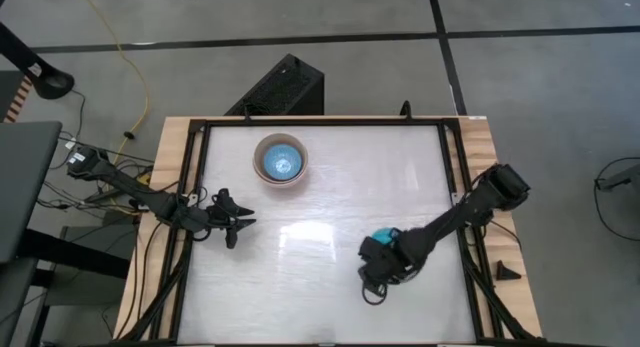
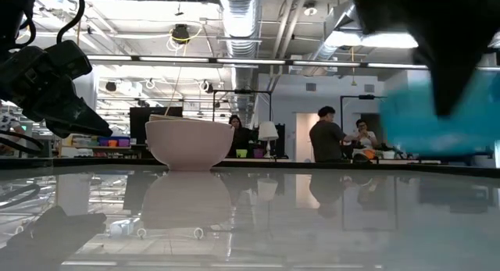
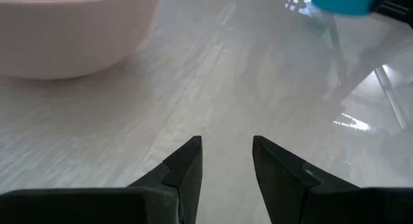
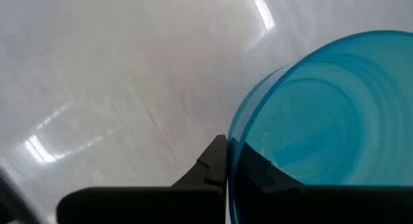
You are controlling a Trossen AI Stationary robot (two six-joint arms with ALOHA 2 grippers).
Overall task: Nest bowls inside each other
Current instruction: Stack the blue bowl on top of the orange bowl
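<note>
My right tool (image 4: 226, 161) is clamped on the rim of the teal-blue bowl (image 4: 322, 133), one finger outside the wall and one inside, at the tabletop's (image 1: 330, 277) right front. The bowl looks tilted in the grip, and the low view suggests it hangs clear of the surface. The stack of bowls (image 1: 281, 159), a light blue one innermost, stands well apart toward the far left. My left tool (image 3: 226, 162) waits at the left edge, fingers apart and empty. I judge the pick-up made; next comes the carry to the stack, levelling the bowl before lowering it inside.
</note>
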